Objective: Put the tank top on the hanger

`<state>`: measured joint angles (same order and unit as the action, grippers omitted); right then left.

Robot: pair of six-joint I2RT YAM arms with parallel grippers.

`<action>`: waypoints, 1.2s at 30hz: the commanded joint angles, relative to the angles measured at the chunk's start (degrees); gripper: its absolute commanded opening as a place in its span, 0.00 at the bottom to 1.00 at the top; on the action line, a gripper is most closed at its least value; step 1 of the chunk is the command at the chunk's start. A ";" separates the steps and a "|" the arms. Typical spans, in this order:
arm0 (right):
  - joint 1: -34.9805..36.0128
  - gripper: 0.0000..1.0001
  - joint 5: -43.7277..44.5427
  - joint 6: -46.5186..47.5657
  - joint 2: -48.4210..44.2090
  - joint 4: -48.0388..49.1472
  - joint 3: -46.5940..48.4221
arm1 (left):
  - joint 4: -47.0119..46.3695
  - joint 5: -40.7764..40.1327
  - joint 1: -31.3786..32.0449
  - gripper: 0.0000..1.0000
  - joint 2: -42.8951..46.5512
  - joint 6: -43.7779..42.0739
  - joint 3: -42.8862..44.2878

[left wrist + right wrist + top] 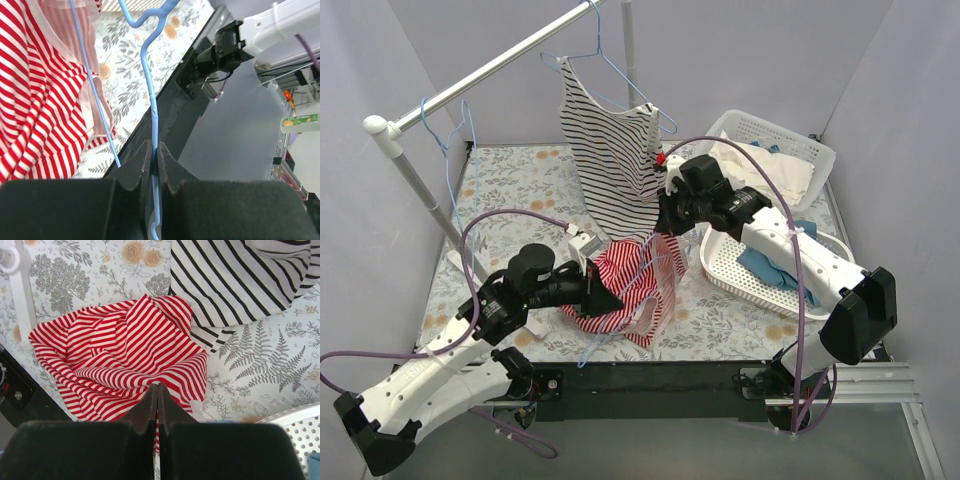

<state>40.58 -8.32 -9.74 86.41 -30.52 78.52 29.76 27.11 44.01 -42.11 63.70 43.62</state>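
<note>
The red-and-white tank top (pixel 638 285) lies bunched on the floral table (pixel 510 190) near its front edge, between the two arms; the right gripper (pixel 157 388) has its fingers pressed together, empty, well above the striped cloth, at the side of the heap nearest the basket (pixel 775 150); the left gripper (pixel 154 148) is pinched tight on the thin blue wire of the hanger (pixel 151 100), which runs up from the fingers and curves over the table's dark front edge, with another length of the wire lying against the top's pale trim; how far the hanger sits inside the garment I cannot tell, since the folds cover it. Behind the heap a black-and-white tank top (pixel 610 150) hangs from a rail (pixel 500 62) on a blue hanger of its own, its hem just beside the red stripes; the white basket on the right holds pale and blue cloth.
</note>
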 commanded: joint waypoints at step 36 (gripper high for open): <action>-6.47 0.73 2.76 -5.90 -9.50 -1.12 3.40 | -27.46 3.92 5.21 0.00 4.06 1.25 -7.75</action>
<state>34.20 -11.35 -15.20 81.87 -32.32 83.46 7.97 30.94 48.95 -36.88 66.00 34.57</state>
